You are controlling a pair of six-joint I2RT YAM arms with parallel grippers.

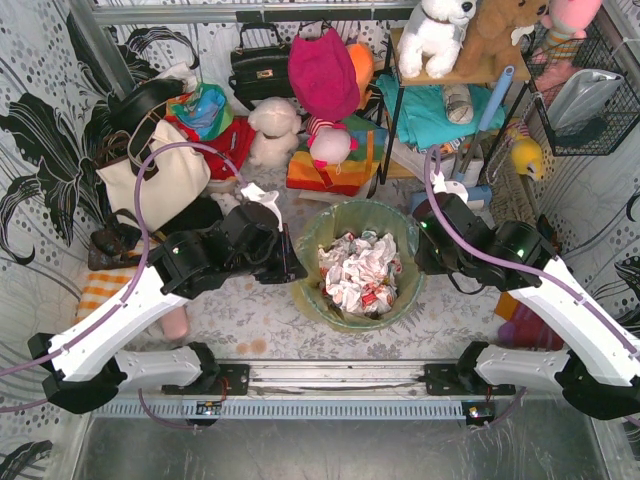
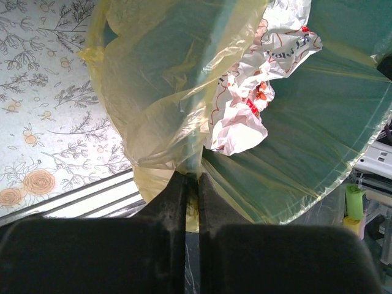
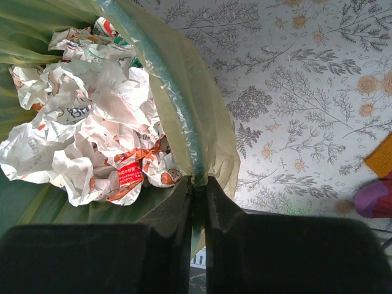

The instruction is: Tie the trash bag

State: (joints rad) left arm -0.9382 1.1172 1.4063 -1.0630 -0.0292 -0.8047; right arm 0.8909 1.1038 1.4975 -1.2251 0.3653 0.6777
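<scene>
The trash bag (image 1: 322,243) is a thin yellow-green liner in a teal round bin (image 1: 361,322), with crumpled white paper (image 1: 360,270) inside. My left gripper (image 1: 292,268) is at the bag's left rim, shut on the plastic folded over the bin edge; in the left wrist view the bag (image 2: 159,92) is pinched between the jaws of the left gripper (image 2: 192,179). My right gripper (image 1: 418,258) is at the right rim, shut on the bag (image 3: 202,122), as the right wrist view shows of this gripper (image 3: 197,181).
A cream tote bag (image 1: 155,175) with dark straps stands at the back left. Soft toys (image 1: 320,90), a black handbag (image 1: 262,68) and a shelf (image 1: 450,80) crowd the back. A wire basket (image 1: 585,90) hangs at the right. An orange striped cloth (image 1: 100,292) lies left.
</scene>
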